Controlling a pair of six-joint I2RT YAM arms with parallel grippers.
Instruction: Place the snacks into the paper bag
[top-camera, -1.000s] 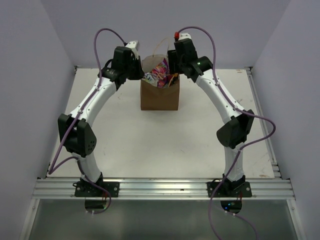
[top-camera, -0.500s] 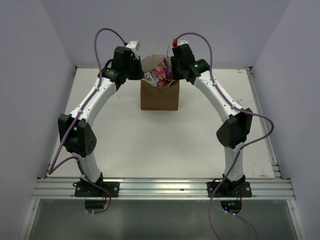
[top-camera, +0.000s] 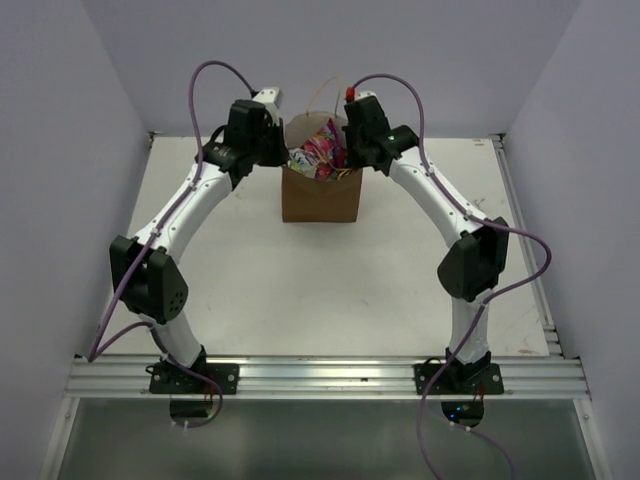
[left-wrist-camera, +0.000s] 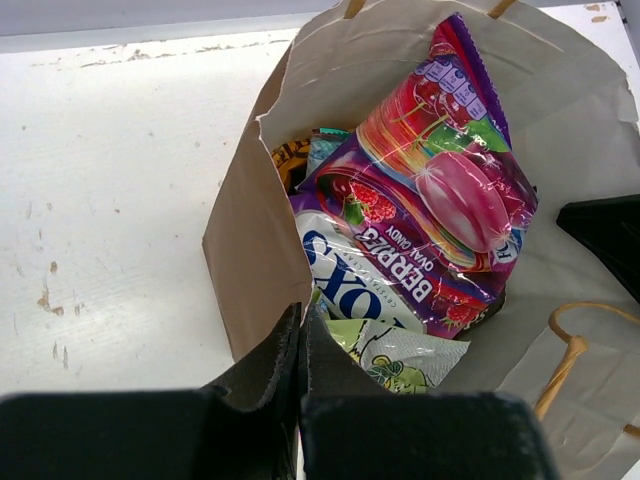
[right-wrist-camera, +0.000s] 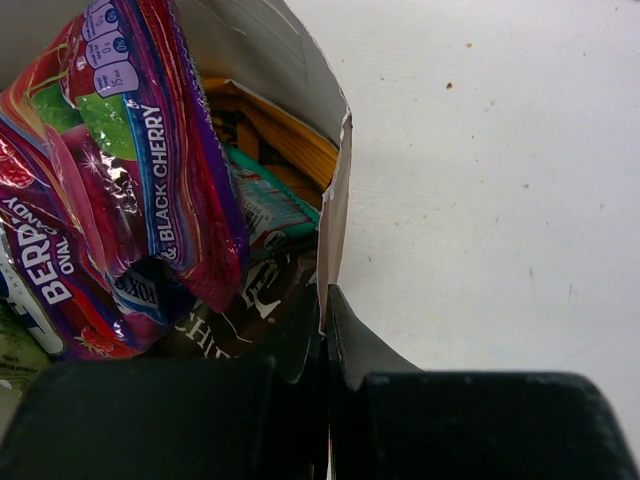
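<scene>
White scuffed tabletop (top-camera: 250, 270) between pale walls (top-camera: 60, 150), bearing one upright brown paper bag (top-camera: 320, 200) toward the far side. Contents, standing inside the bag: purple candy packet (left-wrist-camera: 440, 200) uppermost, small green packet (left-wrist-camera: 400, 355), teal packet (right-wrist-camera: 265, 205), orange chip bag (right-wrist-camera: 285, 135), dark brown chip bag (right-wrist-camera: 250, 300). Bag rim pinched at opposite sides by left gripper (left-wrist-camera: 300, 335) and right gripper (right-wrist-camera: 325, 305), each clamped closed on the paper.
</scene>
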